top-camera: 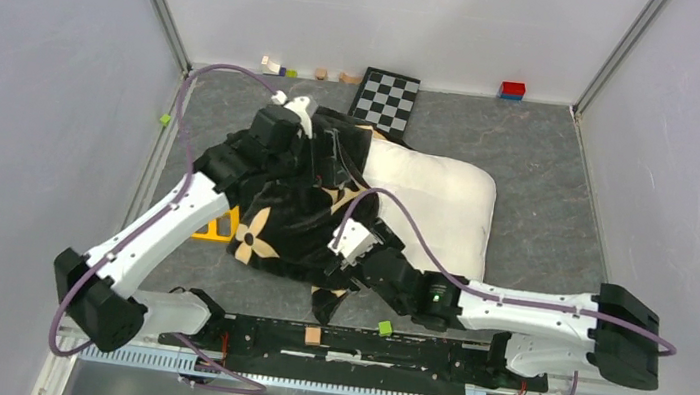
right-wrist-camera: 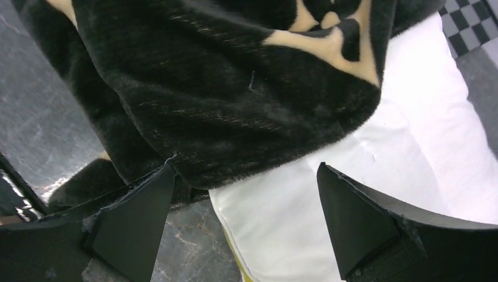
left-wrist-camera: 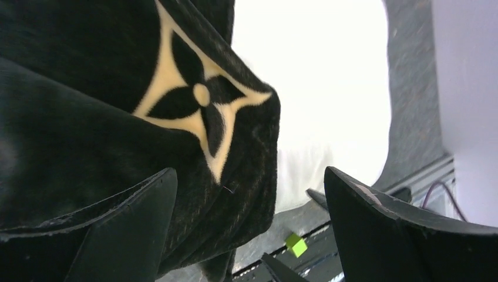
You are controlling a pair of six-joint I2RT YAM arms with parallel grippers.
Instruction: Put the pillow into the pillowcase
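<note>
Insertion judged partial: pillowcase [top-camera: 284,212] covers only the left end of pillow [top-camera: 438,203], remainder bare, while left gripper [left-wrist-camera: 249,173] and right gripper [right-wrist-camera: 245,167] hang spread wide, gripping nothing.

We find no readable words, numbers or brand names anywhere. The only printed marks we can make out are the tan motifs on the black pillowcase [top-camera: 288,215]: a four-petal flower and a four-point star with a dark flower inside it. The checkered board [top-camera: 385,98] carries black and white squares only.
</note>
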